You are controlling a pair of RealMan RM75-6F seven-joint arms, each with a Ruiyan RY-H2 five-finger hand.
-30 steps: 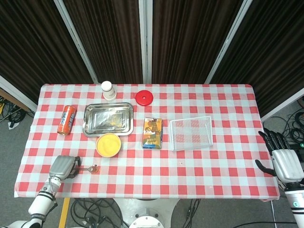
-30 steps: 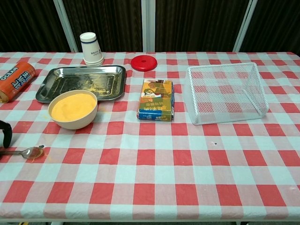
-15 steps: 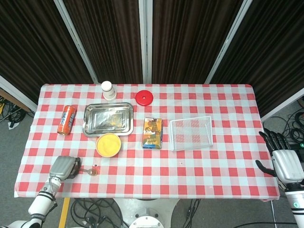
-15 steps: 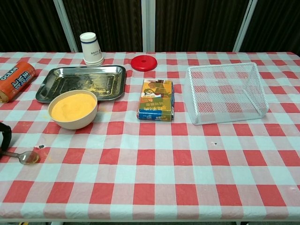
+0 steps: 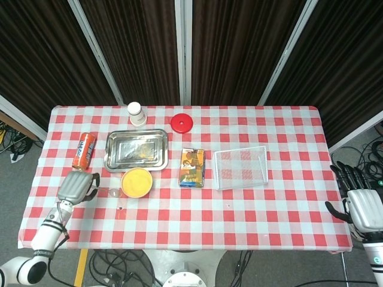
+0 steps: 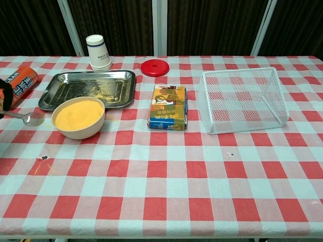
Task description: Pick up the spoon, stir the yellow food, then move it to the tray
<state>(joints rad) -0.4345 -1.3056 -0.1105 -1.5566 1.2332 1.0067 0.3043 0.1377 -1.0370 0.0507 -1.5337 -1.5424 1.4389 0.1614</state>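
My left hand [image 5: 78, 186] holds a metal spoon [image 6: 29, 119] by its handle, lifted off the table, its bowl [image 5: 114, 192] just left of the cream bowl of yellow food [image 5: 136, 182]. In the chest view only the edge of my left hand [image 6: 4, 96] shows at the left border, and the spoon's bowl hangs beside the bowl of yellow food [image 6: 79, 116]. The steel tray [image 5: 136, 149] lies just behind the bowl and appears as the steel tray [image 6: 91, 88] in the chest view. My right hand [image 5: 362, 203] rests open off the table's right edge.
An orange can [image 5: 84, 150] lies left of the tray. A paper cup [image 5: 137, 113] and red lid [image 5: 182, 122] stand at the back. A snack box [image 5: 192, 167] and a white mesh basket [image 5: 240, 167] sit mid-table. A small crumb [image 6: 43, 158] lies on the cloth.
My left hand has lifted the spoon from the table near the front edge and carried it back and up to beside the bowl. The right hand has barely moved.
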